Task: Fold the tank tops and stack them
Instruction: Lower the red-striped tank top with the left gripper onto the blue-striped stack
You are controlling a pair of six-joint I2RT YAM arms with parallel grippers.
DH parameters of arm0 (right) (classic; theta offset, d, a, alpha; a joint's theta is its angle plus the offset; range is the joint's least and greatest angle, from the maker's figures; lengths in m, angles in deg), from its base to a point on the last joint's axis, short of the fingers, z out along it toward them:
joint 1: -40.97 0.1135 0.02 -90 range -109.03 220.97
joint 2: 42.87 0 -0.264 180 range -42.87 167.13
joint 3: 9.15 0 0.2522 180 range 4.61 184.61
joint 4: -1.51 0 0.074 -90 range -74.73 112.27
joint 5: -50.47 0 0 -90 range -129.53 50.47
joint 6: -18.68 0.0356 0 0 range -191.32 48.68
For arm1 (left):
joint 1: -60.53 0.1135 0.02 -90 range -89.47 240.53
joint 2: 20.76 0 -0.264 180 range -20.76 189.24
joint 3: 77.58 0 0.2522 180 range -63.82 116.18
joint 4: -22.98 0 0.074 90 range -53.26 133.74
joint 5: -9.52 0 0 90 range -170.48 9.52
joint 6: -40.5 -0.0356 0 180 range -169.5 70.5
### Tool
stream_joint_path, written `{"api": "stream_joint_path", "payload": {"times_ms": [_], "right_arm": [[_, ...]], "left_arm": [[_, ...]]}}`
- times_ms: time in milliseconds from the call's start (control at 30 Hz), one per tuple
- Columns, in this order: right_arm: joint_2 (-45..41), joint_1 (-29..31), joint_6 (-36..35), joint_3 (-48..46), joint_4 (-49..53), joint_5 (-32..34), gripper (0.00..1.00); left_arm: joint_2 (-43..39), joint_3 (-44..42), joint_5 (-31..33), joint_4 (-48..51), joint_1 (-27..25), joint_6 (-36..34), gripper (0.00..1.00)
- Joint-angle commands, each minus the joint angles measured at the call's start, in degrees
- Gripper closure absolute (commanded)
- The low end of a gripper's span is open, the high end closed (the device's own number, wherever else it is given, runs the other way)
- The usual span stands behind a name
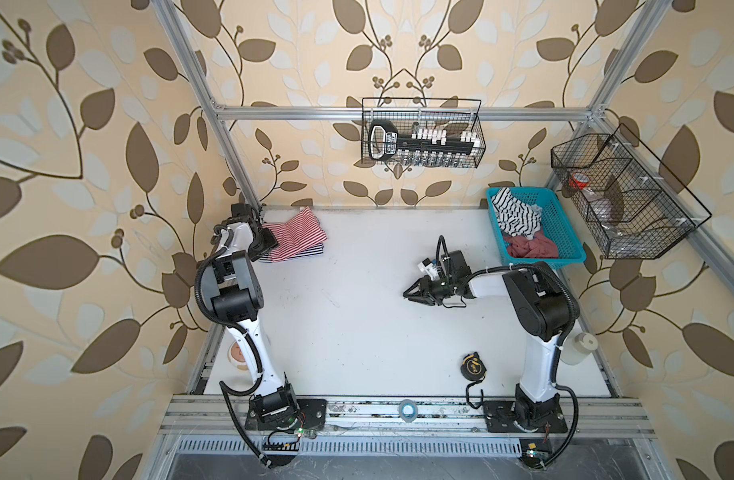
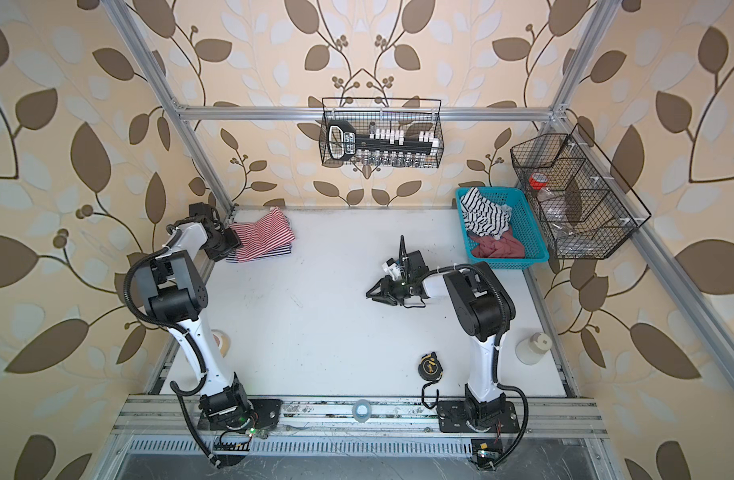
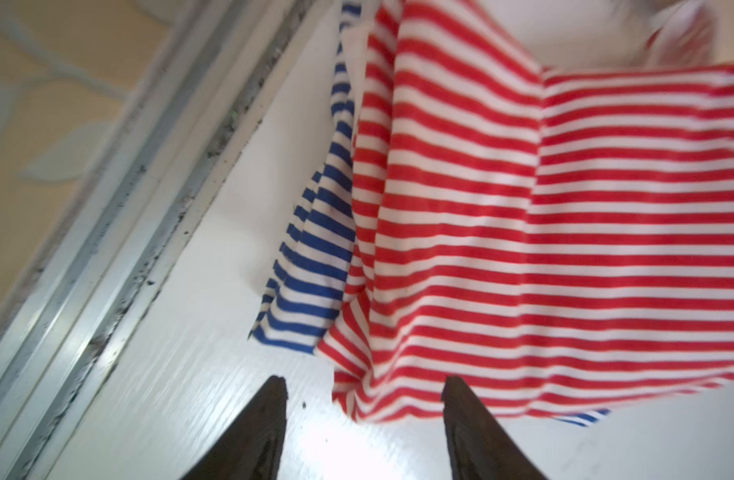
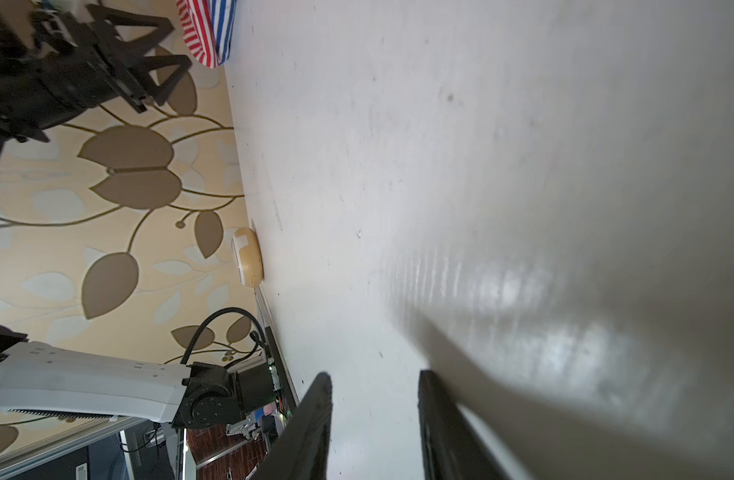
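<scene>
l arm (image 1: 254,349) stretched fwd, jaws apart, r arm (image 1: 538,365) bent, wrist pointing left, jaws apart, empty

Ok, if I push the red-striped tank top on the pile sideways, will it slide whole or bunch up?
Probably bunches: the red-striped tank top shows soft creases and a raised fold, so it looks floppy. It lies on the navy-striped top, cloth on cloth, so a push may drag that too.

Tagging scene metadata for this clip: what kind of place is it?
Probably a lab robot cell dressed to look domestic, not a real room: leaf wallpaper hangs behind a bare aluminium frame, a wire basket hangs from that frame, and the white table sits inside it.
</scene>
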Motion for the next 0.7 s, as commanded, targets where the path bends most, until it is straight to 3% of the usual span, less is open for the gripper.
{"api": "stream_joint_path", "payload": {"times_ms": [0, 67, 200, 433, 667], "right_arm": [[-1.6, 0.2, -3.2, -2.6, 10.8, 8.5, 0.63], [-3.8, -0.2, -3.9, -2.8, 11.7, 9.2, 0.62], [-7.6, -0.5, -4.1, -3.5, 12.0, 10.0, 0.62], [-10.4, -0.2, -3.7, -2.7, 11.7, 9.9, 0.61], [-11.5, -0.2, -4.0, -3.8, 12.8, 10.8, 0.61]], "left_arm": [[-12.6, -1.4, 2.5, -3.0, 0.5, 3.1, 0.35], [-16.2, -3.3, 1.9, -4.1, 0.6, 5.1, 0.32], [-17.2, -5.4, -6.1, -5.2, 0.2, 11.6, 0.32], [-7.6, -5.3, -8.5, -8.6, -2.9, 15.4, 0.33], [1.2, -2.9, -15.2, -16.6, -3.2, 19.3, 0.34]]}}
